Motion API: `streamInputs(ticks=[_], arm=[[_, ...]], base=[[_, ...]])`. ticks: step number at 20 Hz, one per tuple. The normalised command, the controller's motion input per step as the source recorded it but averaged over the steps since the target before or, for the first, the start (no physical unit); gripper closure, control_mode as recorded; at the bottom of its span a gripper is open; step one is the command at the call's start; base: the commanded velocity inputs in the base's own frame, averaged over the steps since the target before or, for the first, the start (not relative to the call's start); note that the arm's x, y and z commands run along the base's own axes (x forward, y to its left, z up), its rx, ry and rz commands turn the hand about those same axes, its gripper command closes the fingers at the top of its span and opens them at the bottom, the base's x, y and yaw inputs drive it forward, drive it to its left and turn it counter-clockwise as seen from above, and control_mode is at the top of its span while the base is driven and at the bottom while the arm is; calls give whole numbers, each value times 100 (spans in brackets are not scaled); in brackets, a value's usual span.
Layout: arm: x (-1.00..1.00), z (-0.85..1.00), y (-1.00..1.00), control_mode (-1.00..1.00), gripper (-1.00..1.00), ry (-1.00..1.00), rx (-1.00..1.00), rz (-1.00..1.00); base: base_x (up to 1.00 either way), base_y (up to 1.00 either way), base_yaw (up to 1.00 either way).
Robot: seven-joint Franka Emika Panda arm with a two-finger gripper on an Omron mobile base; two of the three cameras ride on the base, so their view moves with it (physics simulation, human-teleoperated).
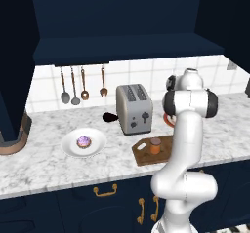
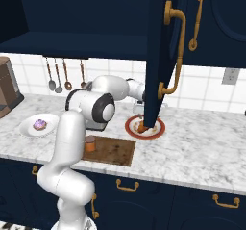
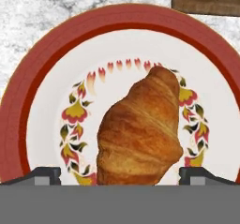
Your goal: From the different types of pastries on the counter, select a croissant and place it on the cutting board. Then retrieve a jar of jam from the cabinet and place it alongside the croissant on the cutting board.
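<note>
The croissant (image 3: 140, 131) is sitting right under the camera on a red-rimmed plate (image 3: 28, 96), lying between the two fingers (image 3: 40, 175), which are standing wide apart and gripping nothing. The marbled desk (image 1: 44, 164) is stretching out below navy cabinets (image 2: 77, 12). The cutting board (image 2: 113, 151) is lying near the desk's front edge, carrying the jam jar (image 1: 155, 145). An open cabinet door (image 2: 161, 56) is hanging just beside the plate.
</note>
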Motion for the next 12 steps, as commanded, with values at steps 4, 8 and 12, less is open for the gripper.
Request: streamInputs(ticks=[4, 8, 12], arm=[[-31, -36, -1, -100, -100, 0, 7, 0], [1, -49, 0, -100, -100, 0, 1, 0], [1, -39, 7, -100, -100, 0, 1, 0]], base=[[0, 0, 0], [0, 0, 0], [0, 0, 0]])
